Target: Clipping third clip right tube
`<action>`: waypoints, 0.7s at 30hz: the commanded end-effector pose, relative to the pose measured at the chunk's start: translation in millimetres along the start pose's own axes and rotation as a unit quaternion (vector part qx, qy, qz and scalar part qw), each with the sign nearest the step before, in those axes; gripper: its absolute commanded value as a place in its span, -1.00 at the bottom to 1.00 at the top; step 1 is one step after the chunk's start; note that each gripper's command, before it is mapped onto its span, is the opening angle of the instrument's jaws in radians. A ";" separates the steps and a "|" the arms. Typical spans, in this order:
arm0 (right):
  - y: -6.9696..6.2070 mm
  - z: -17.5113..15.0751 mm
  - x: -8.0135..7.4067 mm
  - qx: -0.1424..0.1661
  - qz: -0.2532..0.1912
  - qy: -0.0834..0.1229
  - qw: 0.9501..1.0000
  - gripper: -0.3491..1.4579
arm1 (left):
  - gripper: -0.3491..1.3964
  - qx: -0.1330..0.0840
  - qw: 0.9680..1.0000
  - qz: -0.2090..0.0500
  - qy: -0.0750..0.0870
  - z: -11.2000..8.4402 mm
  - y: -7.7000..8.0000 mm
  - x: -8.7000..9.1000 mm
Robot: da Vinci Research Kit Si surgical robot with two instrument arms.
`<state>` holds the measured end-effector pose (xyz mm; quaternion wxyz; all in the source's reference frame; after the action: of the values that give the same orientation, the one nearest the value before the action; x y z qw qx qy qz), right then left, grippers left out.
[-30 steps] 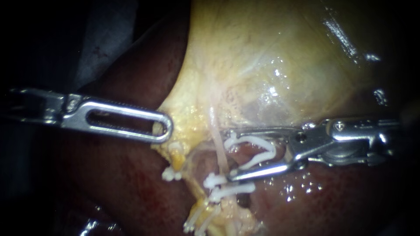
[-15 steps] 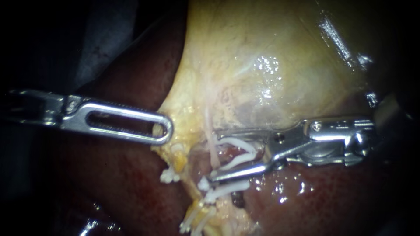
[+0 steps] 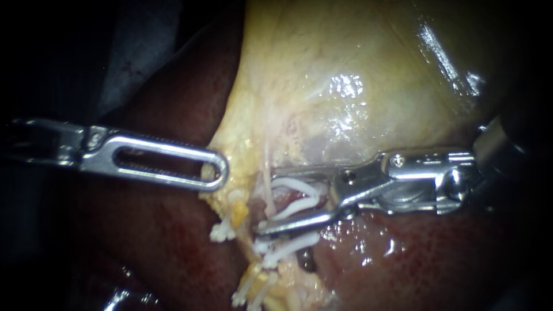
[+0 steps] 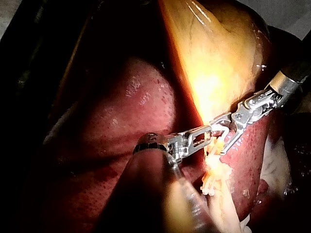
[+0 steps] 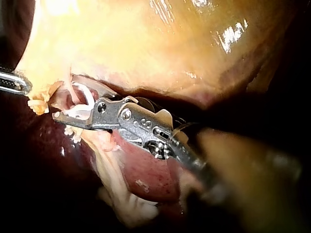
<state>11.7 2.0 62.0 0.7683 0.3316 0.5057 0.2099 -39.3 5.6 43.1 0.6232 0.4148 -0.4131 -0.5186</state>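
My left instrument [image 3: 214, 171] comes in level, its slotted jaws shut on the yellow edge of the gallbladder [image 3: 322, 69]. My right instrument [image 3: 266, 200] holds an open white clip [image 3: 296, 198] between its spread jaws. A thin pale tube [image 3: 267, 187] runs down from the gallbladder and crosses between those jaws near their tips. Below it, closed white clips [image 3: 285, 246] sit on the tissue. In the right wrist view the clip [image 5: 80, 110] lies in the jaws [image 5: 65, 108] beside the tube. In the left wrist view both instruments [image 4: 206, 137] meet at the gallbladder's lower edge.
Dark red liver [image 3: 161, 247] lies under and around both instruments. Another white clip [image 3: 223, 231] sits just below the left jaws, and more clips [image 3: 247, 295] with yellow fat lie lower down. The right instrument's shaft [image 3: 495, 147] enters at the right.
My right instrument has slid left with its clip. Its jaws now straddle the tube that lay just ahead of their tips. The left instrument has kept its hold.
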 end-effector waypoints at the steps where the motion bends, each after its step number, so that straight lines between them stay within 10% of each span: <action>1: 0.0 0.0 0.2 0.000 0.000 0.000 1.000 -0.02 | -1.00 0.000 1.000 0.000 0.000 0.0 0.0 0.0; 21: -0.1 -0.5 1.7 0.003 0.019 0.005 1.000 -0.11 | -1.00 0.000 1.000 0.000 0.001 -0.1 0.3 -0.1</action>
<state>11.9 3.2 60.7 0.7604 0.3435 0.5032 0.2248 -39.2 5.8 43.3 0.6235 0.4151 -0.4128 -0.5182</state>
